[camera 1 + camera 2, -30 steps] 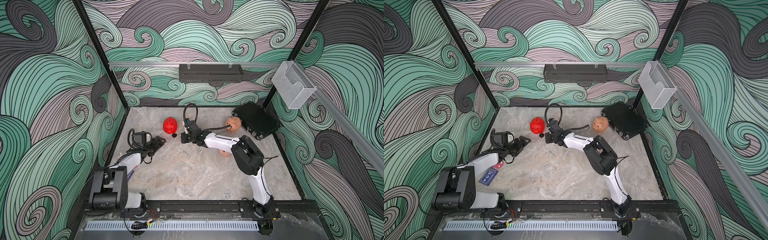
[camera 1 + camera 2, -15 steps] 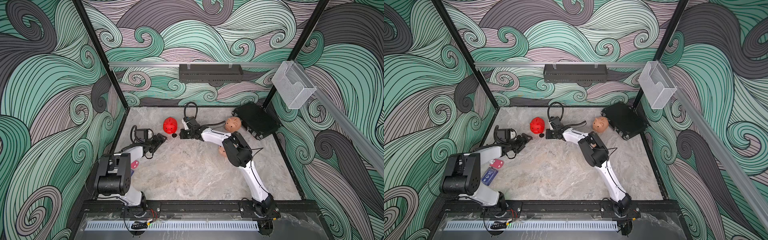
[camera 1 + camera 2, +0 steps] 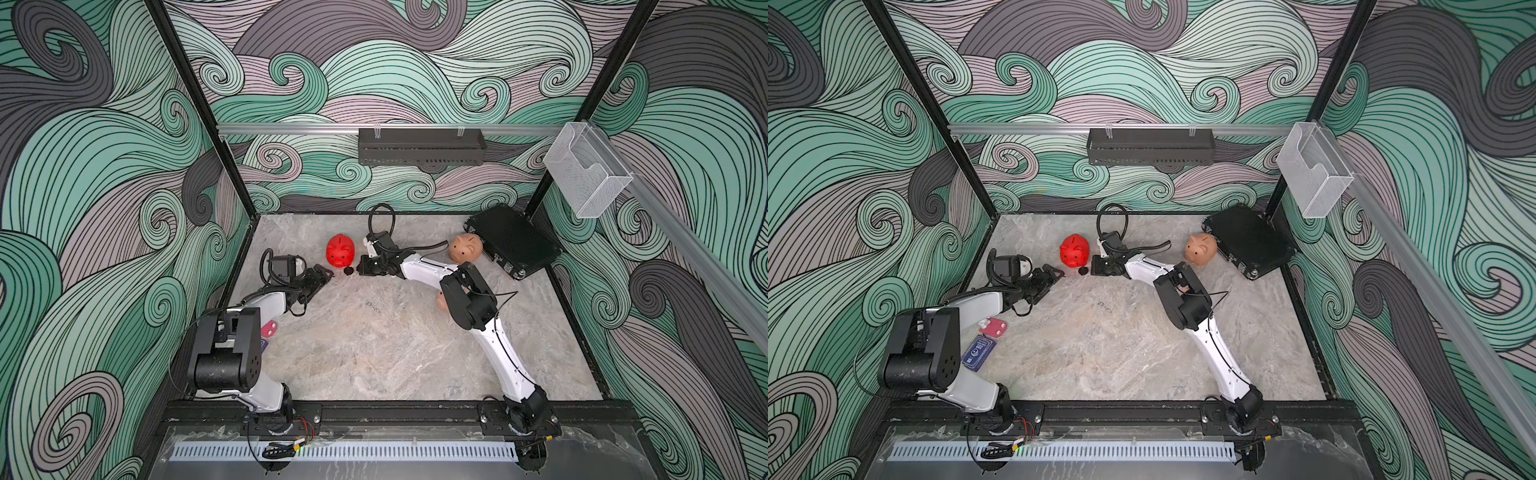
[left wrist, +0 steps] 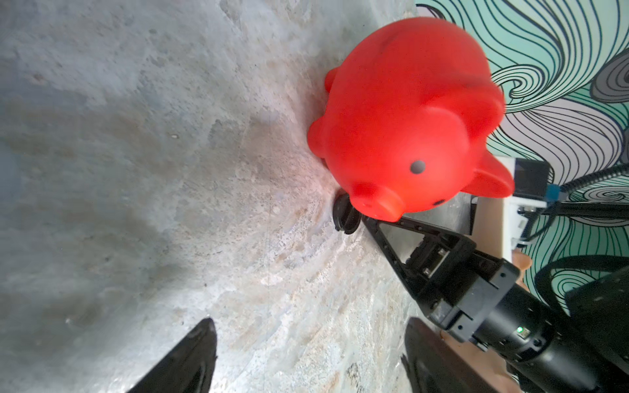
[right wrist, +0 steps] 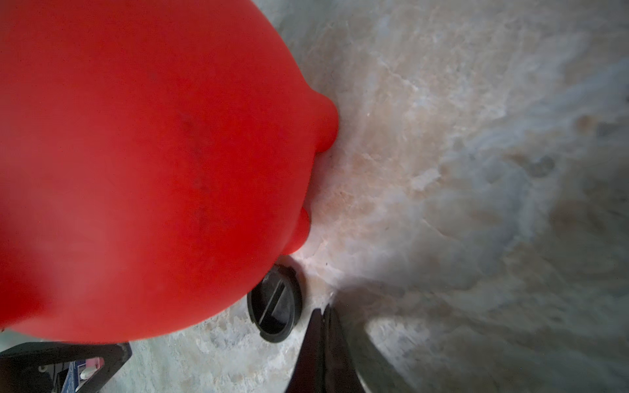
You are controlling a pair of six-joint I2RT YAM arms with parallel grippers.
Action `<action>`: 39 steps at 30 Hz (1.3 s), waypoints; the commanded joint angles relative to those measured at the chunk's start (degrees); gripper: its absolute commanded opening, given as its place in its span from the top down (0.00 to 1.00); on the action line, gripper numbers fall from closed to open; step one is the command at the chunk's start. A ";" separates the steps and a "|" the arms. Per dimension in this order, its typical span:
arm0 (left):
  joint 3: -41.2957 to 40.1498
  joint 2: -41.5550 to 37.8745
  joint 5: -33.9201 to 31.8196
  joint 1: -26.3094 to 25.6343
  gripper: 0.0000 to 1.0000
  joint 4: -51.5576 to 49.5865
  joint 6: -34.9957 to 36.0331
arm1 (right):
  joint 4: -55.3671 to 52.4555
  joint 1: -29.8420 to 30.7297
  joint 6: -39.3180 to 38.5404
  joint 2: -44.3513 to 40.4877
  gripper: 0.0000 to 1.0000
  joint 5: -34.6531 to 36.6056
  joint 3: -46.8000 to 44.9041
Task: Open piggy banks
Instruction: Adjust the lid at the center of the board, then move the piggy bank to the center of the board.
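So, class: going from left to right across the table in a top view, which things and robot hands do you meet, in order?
Pink tag → left hand → red piggy bank → right hand → peach piggy bank → black case.

The red piggy bank [image 3: 340, 255] stands upright on the table [image 3: 374, 345], mid-rear. A peach piggy bank [image 3: 466, 248] sits right-rear, face up. The third piggy bank [image 3: 440, 302], peach, is mostly hidden.

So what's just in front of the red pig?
A black plug lies just in front of the red pig, on the table. Its belly is covered, so any hole can't be seen.
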 commanded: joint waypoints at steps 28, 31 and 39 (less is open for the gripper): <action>-3.63 -6.33 -2.14 -0.09 0.14 -3.50 3.01 | 1.29 2.84 3.37 1.67 1.00 -3.52 -0.57; -5.38 -9.56 -1.69 -0.34 0.14 -4.40 3.11 | 3.77 2.07 2.62 -3.29 1.00 -2.57 -6.21; -11.01 -20.00 -3.10 -6.12 0.11 -6.70 4.19 | 7.28 0.56 -2.36 -24.75 0.95 0.89 -26.26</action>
